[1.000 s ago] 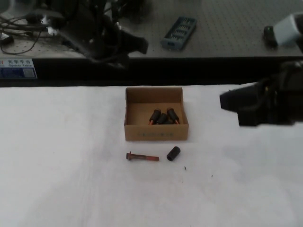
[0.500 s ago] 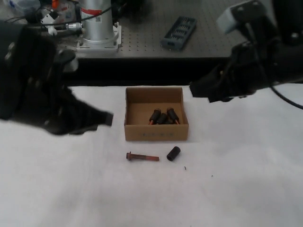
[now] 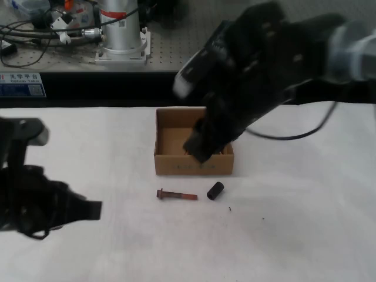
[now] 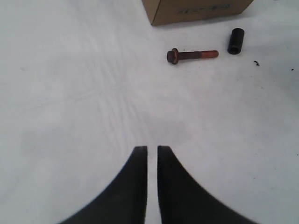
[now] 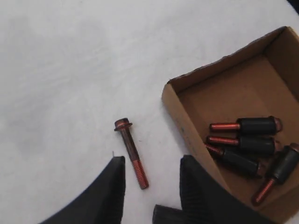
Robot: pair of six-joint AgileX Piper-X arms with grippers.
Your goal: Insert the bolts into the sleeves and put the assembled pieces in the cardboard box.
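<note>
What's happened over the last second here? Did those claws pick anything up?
Both arms moved. The left claw dropped from behind the box's left end to well above the cloth at the near left; the right claw came from the right edge to hang over the cardboard box. Neither took hold of anything. The bolt, the sleeve and the box lie where they were.

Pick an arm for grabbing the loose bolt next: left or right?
Right, likely. The right gripper is open, with the bolt lying close in front of it. The left gripper is shut, and the bolt lies well ahead of it, near the cardboard box.
</note>
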